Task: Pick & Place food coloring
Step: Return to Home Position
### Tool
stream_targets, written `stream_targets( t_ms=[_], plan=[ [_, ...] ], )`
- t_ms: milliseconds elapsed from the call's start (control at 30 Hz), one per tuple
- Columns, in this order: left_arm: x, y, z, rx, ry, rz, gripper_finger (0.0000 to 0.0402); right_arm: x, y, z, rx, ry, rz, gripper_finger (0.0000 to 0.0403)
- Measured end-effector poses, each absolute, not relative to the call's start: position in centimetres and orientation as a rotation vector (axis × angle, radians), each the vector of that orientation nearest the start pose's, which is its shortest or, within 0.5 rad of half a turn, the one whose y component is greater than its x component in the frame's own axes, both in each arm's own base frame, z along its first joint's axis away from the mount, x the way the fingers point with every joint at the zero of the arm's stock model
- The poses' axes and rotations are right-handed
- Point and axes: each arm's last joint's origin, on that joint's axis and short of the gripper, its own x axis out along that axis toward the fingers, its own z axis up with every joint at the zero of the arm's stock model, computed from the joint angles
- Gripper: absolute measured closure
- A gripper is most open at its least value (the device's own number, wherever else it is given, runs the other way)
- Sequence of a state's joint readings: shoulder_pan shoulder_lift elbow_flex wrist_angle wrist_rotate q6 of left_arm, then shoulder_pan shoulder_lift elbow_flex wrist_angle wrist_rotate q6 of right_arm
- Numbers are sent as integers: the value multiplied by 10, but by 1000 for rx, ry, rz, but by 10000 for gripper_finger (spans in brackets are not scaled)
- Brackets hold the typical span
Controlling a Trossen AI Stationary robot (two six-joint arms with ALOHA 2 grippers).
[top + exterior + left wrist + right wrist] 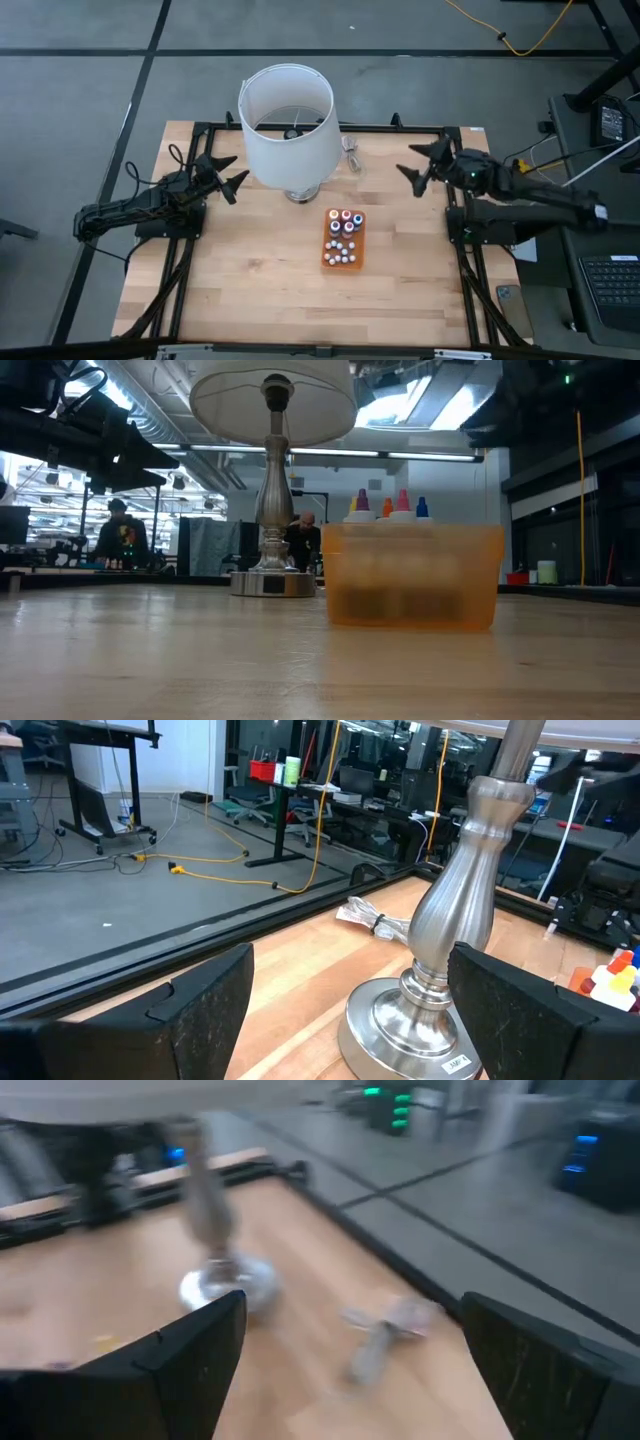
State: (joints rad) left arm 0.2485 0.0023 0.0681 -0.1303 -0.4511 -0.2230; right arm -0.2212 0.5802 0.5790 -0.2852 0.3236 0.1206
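1. A wooden table is seen from above, with an orange bin set near its middle, a little toward the front edge.
2. The food coloring is held inside the bin. The small bottles stand upright and close together, with white caps in the nearer rows and larger coloured caps in the far row. In the low view, coloured tips are shown above the bin's rim.
3. A lamp with a white shade and a silver base is placed just behind the bin, apart from it.
4. The left gripper is held over the table's left side, level with the lamp base and pointed toward it. Its fingers are spread wide and nothing is gripped.
5. The right gripper is held over the table's right side, facing the lamp. Its fingers are likewise spread wide, with nothing between them.
6. A bundled cord is laid on the table beside the lamp, toward the far edge.
7. Beyond the table, two people are seen far off in the room in the low view.
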Motion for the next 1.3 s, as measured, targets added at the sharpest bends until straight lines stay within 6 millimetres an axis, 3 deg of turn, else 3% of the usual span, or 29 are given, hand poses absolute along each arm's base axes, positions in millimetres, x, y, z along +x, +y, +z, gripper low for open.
stream_targets(
  t_ms=[367, 633, 1067, 1300],
  plan=[
    [84, 34, 174, -207, -13, 704, 80, 110, -61, 227, 97, 58, -762, 38],
    [84, 34, 174, -207, -13, 704, 80, 100, -70, 190, 102, 71, -859, 38],
    [84, 34, 174, -207, -12, 704, 79, 84, -78, 172, 99, 11, -987, 38],
    [84, 34, 174, -207, -12, 704, 80, 82, -77, 157, 121, 65, -1000, 38]
  ],
)
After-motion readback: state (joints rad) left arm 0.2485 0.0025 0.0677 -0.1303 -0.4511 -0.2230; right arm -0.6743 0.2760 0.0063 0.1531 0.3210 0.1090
